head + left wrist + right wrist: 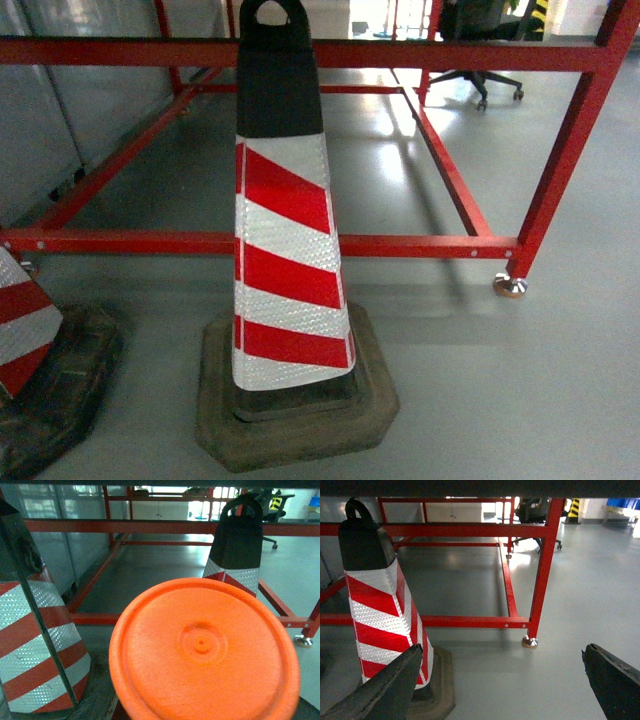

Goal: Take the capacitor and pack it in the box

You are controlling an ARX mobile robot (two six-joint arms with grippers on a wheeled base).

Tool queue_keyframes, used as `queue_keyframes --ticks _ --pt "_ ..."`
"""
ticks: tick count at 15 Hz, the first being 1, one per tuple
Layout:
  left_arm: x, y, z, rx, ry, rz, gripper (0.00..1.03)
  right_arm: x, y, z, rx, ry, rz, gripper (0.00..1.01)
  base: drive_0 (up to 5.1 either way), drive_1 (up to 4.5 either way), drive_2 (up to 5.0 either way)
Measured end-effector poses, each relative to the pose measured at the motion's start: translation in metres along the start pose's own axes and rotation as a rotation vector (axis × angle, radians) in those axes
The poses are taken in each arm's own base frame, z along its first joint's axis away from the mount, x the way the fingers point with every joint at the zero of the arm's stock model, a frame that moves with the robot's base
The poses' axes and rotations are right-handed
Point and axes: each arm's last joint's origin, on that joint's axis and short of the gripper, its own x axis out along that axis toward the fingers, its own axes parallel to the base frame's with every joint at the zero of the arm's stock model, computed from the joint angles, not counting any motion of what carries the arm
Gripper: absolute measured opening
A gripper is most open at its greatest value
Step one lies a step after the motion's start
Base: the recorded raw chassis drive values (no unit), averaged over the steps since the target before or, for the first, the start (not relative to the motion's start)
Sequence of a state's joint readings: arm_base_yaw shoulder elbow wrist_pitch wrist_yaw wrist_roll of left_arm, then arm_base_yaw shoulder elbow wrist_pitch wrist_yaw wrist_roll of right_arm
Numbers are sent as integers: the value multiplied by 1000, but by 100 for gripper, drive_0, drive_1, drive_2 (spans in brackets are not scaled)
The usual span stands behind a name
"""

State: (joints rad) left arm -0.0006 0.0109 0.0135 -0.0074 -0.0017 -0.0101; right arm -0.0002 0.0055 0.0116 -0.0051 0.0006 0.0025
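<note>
No box shows in any view. A big orange round thing with a small centre hub fills the lower part of the left wrist view, very close to the camera. I cannot tell whether it is the capacitor. It hides the left gripper's fingers, and neither gripper appears in the head view. In the right wrist view my right gripper is open above bare grey floor. Its dark fingers stand wide apart with nothing between them.
A red-and-white traffic cone on a dark rubber base stands straight ahead, with a second cone at the lower left. Behind them runs a red metal frame with a foot. An office chair stands far back.
</note>
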Motion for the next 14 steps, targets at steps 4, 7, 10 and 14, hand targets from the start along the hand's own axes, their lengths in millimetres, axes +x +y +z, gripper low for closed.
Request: queue_keyframes --ticks 4,7,10,14 --pt "0 0 0 4 -1 -1 44 0 0 0 0 0 0 98 0 0 0" --pt "0 0 0 7 -1 -1 44 0 0 0 -1 -1 1 98 0 0 0" --pt "0 0 0 11 0 -2 44 0 0 0 0 0 0 98 0 0 0" --pt "0 0 0 10 0 -2 44 0 0 0 0 -1 0 98 0 0 0"
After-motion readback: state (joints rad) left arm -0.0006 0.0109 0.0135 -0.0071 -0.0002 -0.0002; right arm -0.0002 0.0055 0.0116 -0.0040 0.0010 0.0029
